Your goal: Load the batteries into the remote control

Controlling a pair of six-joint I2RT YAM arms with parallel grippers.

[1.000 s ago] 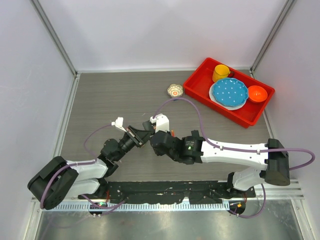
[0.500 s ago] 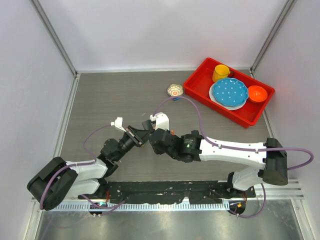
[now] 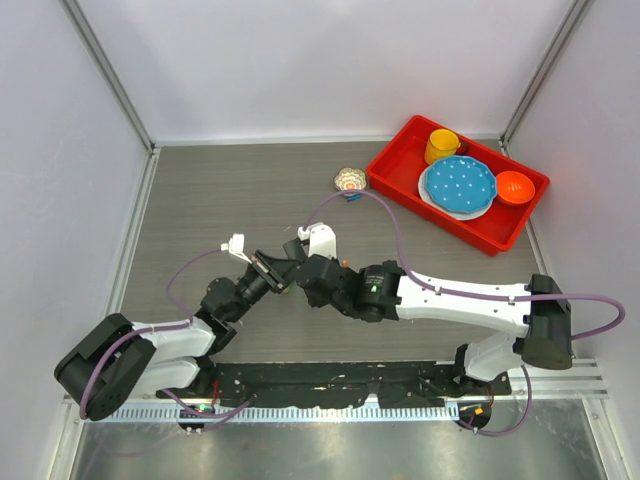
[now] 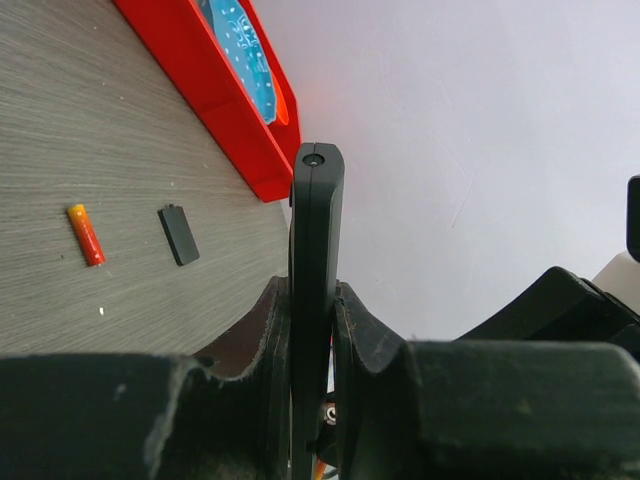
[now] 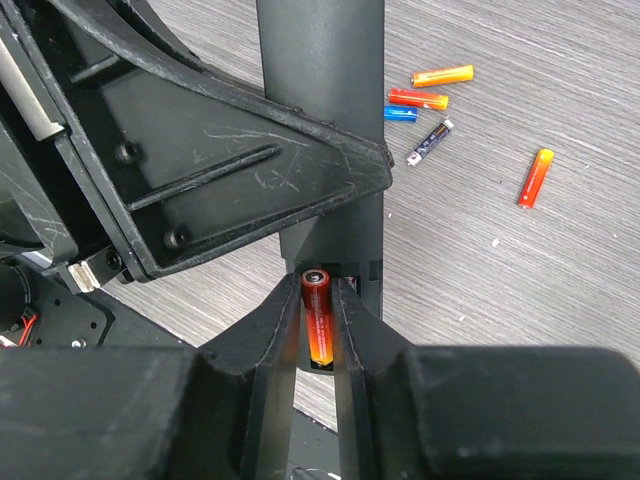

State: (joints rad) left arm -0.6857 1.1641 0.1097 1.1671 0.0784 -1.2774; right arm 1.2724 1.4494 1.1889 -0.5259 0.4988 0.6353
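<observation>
A: What is held, and where?

B: Over the table (image 3: 200, 200), well apart from the red tray (image 3: 385, 186), the remote control (image 4: 316, 230) is clamped edge-on in the left gripper (image 4: 313, 292). A red-orange battery (image 5: 318, 335) is pinched between the fingers of the right gripper (image 5: 318, 295), its far end brought up to the remote's near end.

A: What could be spoiled from here?

B: If the pinch is loosened before the cell is seated, it could be dropped among the loose batteries (image 5: 442, 75) below. If it is pushed askew, the remote could be twisted in its clamp, or the cell jammed at the recess mouth.

A: What cannot be made out?

B: The recess is partly masked by the right gripper's fingers and the battery. Contacts and polarity marks cannot be seen, nor can it be told whether a cell is already loaded. A small black flat piece (image 4: 178, 235), perhaps the cover, is seen lying near one loose battery.
</observation>
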